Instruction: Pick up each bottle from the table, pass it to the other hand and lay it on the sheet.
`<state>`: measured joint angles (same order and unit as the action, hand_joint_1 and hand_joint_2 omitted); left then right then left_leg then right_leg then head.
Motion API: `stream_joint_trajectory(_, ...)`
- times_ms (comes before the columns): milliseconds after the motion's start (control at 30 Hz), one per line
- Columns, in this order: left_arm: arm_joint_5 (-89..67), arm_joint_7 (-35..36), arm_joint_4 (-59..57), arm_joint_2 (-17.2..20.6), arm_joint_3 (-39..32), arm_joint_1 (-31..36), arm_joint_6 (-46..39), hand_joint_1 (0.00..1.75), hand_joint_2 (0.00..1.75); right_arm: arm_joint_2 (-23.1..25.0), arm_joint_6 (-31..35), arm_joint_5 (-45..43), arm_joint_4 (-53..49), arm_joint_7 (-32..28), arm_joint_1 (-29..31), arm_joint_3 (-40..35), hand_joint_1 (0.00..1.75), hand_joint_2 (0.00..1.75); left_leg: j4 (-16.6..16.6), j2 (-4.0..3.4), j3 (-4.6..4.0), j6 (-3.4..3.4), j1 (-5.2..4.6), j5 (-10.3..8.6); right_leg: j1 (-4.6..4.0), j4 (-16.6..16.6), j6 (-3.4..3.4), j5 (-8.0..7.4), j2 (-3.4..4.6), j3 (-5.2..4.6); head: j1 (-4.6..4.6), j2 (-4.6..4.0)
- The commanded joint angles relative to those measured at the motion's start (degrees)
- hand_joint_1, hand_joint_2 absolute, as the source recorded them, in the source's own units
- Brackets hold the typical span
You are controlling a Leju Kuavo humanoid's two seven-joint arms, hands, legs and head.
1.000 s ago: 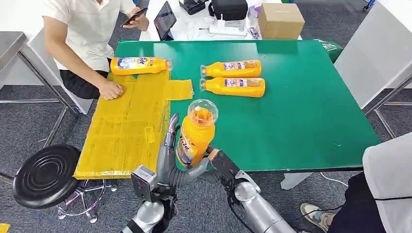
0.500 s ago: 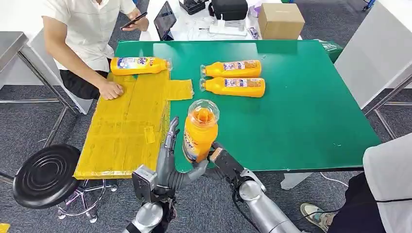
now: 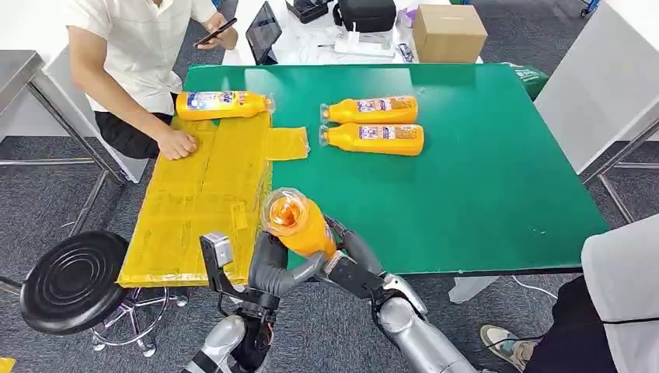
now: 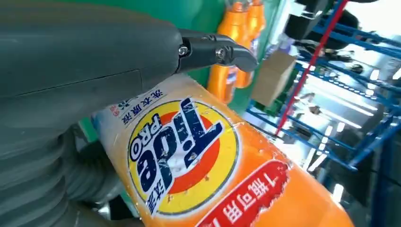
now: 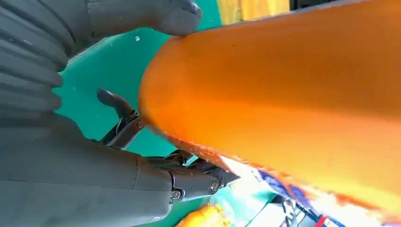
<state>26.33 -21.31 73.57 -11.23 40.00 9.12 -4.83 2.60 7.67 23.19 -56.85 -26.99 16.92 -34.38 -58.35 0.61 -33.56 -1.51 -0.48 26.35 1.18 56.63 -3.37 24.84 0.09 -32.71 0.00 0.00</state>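
An orange detergent bottle (image 3: pixel 299 225) with a clear cap hangs tilted over the table's near edge, cap toward me. My left hand (image 3: pixel 272 268) is open beside its lower body on the left. My right hand (image 3: pixel 350 260) holds it from the right. In the left wrist view my left hand (image 4: pixel 71 71) lies over the labelled bottle (image 4: pixel 198 161). The right wrist view shows my right hand (image 5: pixel 71 175) with its thumb and fingers on either side of the bottle (image 5: pixel 283 80). One bottle (image 3: pixel 221 103) lies at the far end of the yellow sheet (image 3: pixel 202 194). Two more bottles (image 3: pixel 371 109) (image 3: pixel 373 138) lie on the green table (image 3: pixel 482 179).
A seated person (image 3: pixel 140 47) at the far left rests a hand (image 3: pixel 179 144) on the sheet and holds a phone. A black stool (image 3: pixel 74 280) stands near left. Another person's clothing (image 3: pixel 622 295) is at the near right. A cardboard box (image 3: pixel 449 33) sits behind the table.
The bottle has tipped from upright toward the left and dropped lower. My left hand has turned and stayed open beside it.
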Motion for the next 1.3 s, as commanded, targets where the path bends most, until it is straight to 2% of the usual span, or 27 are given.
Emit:
stream_joint_trajectory(33,1.5,-0.6,2.3,0.8,-1.2,2.7,-0.2,0.00,1.75,-0.6,-0.1,2.1,4.1,-0.6,4.5,-5.9,1.75,1.75,0.0,-0.06,0.04,0.06,0.03,0.01,-0.03,0.0,0.08,-0.01,0.03,0.02,-0.02,0.00)
stream_joint_trajectory(167,-0.9,-2.8,2.8,0.6,-0.7,2.7,-1.8,0.00,1.75,-0.5,-1.0,1.6,4.3,-0.3,4.8,-6.6,1.75,1.75,0.0,-0.07,0.06,0.10,0.07,0.03,-0.08,0.0,0.13,0.00,0.04,0.06,0.00,0.00)
stream_joint_trajectory(233,-5.0,-6.2,3.2,0.6,-0.4,2.7,-4.8,0.00,1.75,-0.6,-2.0,1.5,4.5,1.8,5.3,-7.1,1.75,1.75,0.0,-0.04,0.08,0.10,0.07,0.03,-0.08,0.0,0.13,0.01,0.01,0.08,-0.02,0.00)
stream_joint_trajectory(267,-5.9,-6.6,3.2,0.6,-0.3,2.7,-5.6,0.00,1.75,-0.8,-2.6,1.6,4.6,2.5,5.5,-7.4,1.61,1.75,0.0,-0.07,0.10,0.11,0.07,0.03,-0.08,0.0,0.14,0.01,0.03,0.09,0.00,0.00)
stream_joint_trajectory(500,-8.7,-7.9,2.8,0.2,-0.2,3.0,-7.2,0.00,1.75,-1.7,-4.7,2.8,5.0,5.1,7.0,-9.5,1.54,1.75,0.0,-0.02,0.07,0.10,0.05,0.02,-0.06,0.0,0.13,0.00,0.00,0.06,-0.02,0.00)
stream_joint_trajectory(533,-7.8,-7.5,2.9,0.3,-0.2,3.1,-5.6,0.37,1.75,-1.9,-4.9,3.2,5.1,5.6,7.4,-10.0,1.50,1.75,0.0,-0.08,0.13,0.13,0.11,0.04,-0.12,-0.1,0.17,-0.01,0.04,0.13,0.00,0.00)
stream_joint_trajectory(667,-7.8,-7.6,2.8,0.3,-0.2,3.1,-5.4,0.37,1.75,-1.9,-5.0,3.2,5.2,5.7,7.5,-10.2,1.50,1.75,0.0,0.00,0.06,0.10,0.08,0.01,-0.09,0.0,0.13,0.00,-0.05,0.08,0.00,0.00)
stream_joint_trajectory(700,-8.1,-7.8,2.9,0.3,-0.1,3.1,-5.2,1.75,1.75,-2.0,-5.3,3.3,5.3,5.9,7.7,-10.3,1.45,1.75,0.0,-0.01,0.07,0.08,0.04,0.01,-0.05,0.0,0.11,0.01,-0.02,0.06,-0.02,0.00)
stream_joint_trajectory(967,-4.8,-3.5,0.5,0.2,-0.1,3.2,3.4,1.75,1.75,-1.9,-4.5,4.3,4.4,6.1,7.7,-11.0,1.43,1.75,0.0,-0.01,0.15,0.13,0.09,0.03,-0.11,-0.1,0.17,0.02,-0.04,0.15,-0.02,0.00)
stream_joint_trajectory(1000,-4.3,-3.3,0.3,0.2,-0.3,3.0,4.2,1.75,1.75,-1.8,-4.4,4.2,4.7,5.9,7.5,-10.8,1.38,1.75,0.0,0.03,0.09,0.08,0.04,0.00,-0.05,-0.1,0.10,0.01,-0.06,0.08,-0.02,0.00)
stream_joint_trajectory(1067,-2.7,-2.8,0.7,0.2,-1.0,2.5,5.3,1.75,1.75,-1.6,-4.8,2.6,4.9,5.6,7.1,-9.5,0.99,1.75,0.0,-0.03,0.08,0.07,0.04,0.02,-0.05,0.0,0.09,0.01,0.01,0.05,-0.02,0.00)
stream_joint_trajectory(1167,-2.6,-2.7,1.0,0.4,-1.1,2.4,5.5,1.75,1.75,-1.8,-4.9,2.6,4.8,5.6,7.0,-9.4,0.99,1.75,0.0,-0.04,0.09,0.09,0.06,0.02,-0.07,0.0,0.12,0.01,0.00,0.06,-0.02,0.00)
stream_joint_trajectory(1200,-2.6,-2.7,1.0,0.4,-1.1,2.4,5.5,1.75,1.75,-1.8,-4.9,2.6,4.8,5.6,7.0,-9.4,0.65,1.75,0.0,-0.02,0.04,0.06,0.03,0.00,-0.04,0.0,0.09,0.00,-0.01,0.01,-0.02,0.00)
stream_joint_trajectory(1233,-1.7,-2.4,1.9,0.7,-1.6,2.0,5.8,1.75,1.75,-1.8,-4.4,1.9,4.4,5.6,6.6,-8.4,0.12,1.75,0.0,-0.03,0.13,0.11,0.07,0.03,-0.08,-0.1,0.15,0.02,-0.02,0.12,0.00,0.00)
stream_joint_trajectory(1267,-0.8,-2.2,2.4,0.8,-2.3,1.5,5.8,1.75,1.75,-1.7,-4.1,1.3,4.4,5.6,6.2,-7.4,0.00,1.75,0.0,-0.04,0.21,0.15,0.11,0.04,-0.13,-0.1,0.21,0.02,-0.02,0.21,-0.02,0.00)
stream_joint_trajectory(1300,0.2,-2.2,3.0,0.9,-3.5,1.0,5.7,1.75,1.75,-1.7,-3.5,0.7,4.2,5.5,5.5,-6.4,0.00,1.75,0.0,-0.03,0.09,0.09,0.05,0.02,-0.06,0.0,0.12,0.02,0.00,0.07,0.00,0.00)
